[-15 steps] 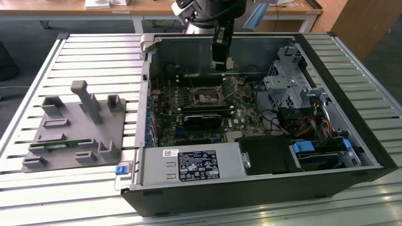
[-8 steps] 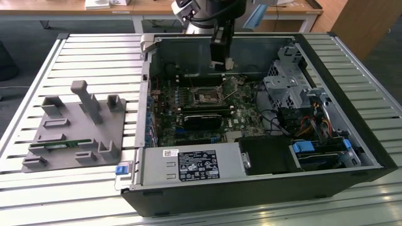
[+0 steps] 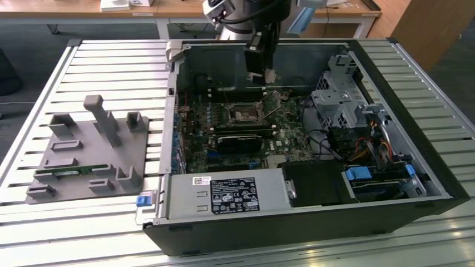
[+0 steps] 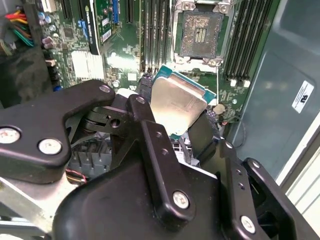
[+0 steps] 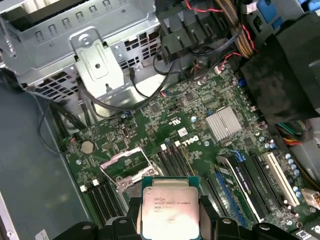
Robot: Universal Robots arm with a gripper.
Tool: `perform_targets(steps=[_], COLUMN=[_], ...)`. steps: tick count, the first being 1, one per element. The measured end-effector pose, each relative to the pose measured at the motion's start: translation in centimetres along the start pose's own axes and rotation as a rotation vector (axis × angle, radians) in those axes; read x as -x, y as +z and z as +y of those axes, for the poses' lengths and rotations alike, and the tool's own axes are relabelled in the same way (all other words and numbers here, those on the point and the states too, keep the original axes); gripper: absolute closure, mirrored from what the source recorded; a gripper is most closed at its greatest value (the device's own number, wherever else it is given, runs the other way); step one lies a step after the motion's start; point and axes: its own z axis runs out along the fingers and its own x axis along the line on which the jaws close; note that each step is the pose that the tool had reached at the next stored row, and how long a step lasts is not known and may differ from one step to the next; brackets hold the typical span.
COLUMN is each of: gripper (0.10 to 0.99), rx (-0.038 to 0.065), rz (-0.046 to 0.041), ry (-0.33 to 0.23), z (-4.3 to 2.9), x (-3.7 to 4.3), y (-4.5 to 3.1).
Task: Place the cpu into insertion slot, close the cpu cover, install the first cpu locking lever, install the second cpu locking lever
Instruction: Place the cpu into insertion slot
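- Silver-grey cpu [image 4: 177, 102] sits clamped between the two black fingers [image 4: 150, 135] of the gripper [image 4: 175, 107]. The jaws are closed only to chip width, with the pads on opposite edges, so the flat top and the contact side stay untouched.
- In the first wrist view the cpu [image 5: 167, 210] shows its metal top to the camera, and the gripper [image 5: 167, 222] pinches it at both sides. It looks roughly parallel to the board [image 5: 200, 125], a hold I judge is meant for a flat drop.
- Exterior view: the gripper [image 3: 267, 73] hangs inside the open case [image 3: 297, 231], at about 1 o'clock from the slot [image 3: 241, 113] and above it. The chip is not yet seated.
- The slot [image 4: 200, 32] is bare, with its dark centre exposed and nothing in it.
- The cover [image 5: 125, 161] stands swung up off the slot, its silver frame tilted. I judge it is left open to give the chip a clear way down.
- A black module [image 3: 239, 142] lies at 6 o'clock from the slot, near it and apart from the gripper.
- A grey fixture [image 3: 89, 150] rests on the slatted table [image 3: 111, 61] at 9 o'clock from the case, well apart from the work.
- Stage, by my reading: the first step is in hand, the cover is not closed and locking has not begun.
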Motion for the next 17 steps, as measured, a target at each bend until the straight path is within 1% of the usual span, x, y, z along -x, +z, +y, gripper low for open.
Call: perform_targets(steps=[3, 4, 17], gripper=[0.545, 0.545, 0.545], rx=[0.000, 0.000, -0.004], rz=[-0.0004, 0.0001, 0.0209], ry=[0.003, -0.004, -0.240], z=[-0.01, -0.01, -0.03], x=[0.00, 0.00, 0.01], y=[0.01, 0.01, 0.17])
